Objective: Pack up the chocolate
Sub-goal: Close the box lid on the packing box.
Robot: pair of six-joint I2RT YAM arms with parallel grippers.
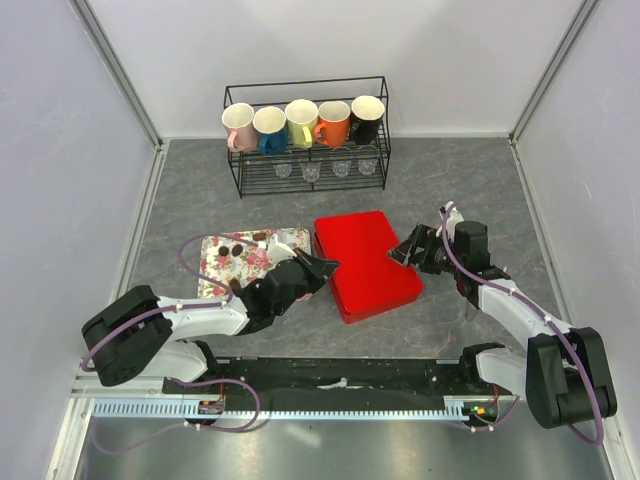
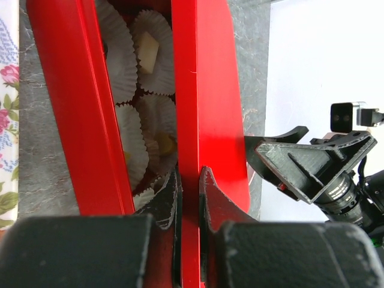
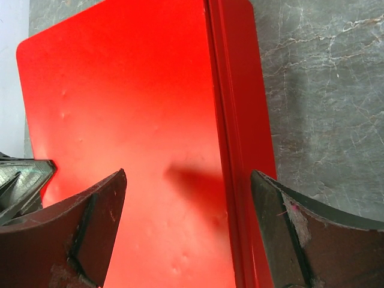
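The left gripper (image 2: 189, 177) is clamped on the red lid's (image 2: 207, 90) edge (ajar over the box (image 2: 78, 108)). The right gripper (image 3: 187, 180) gapes above the lid. Chocolate (image 1: 238, 250) sits on the tray (image 1: 214, 279).

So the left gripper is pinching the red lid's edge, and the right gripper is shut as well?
No: the left gripper does pinch the red lid, but the right gripper is open, jaws standing wide apart, as the right wrist view shows.
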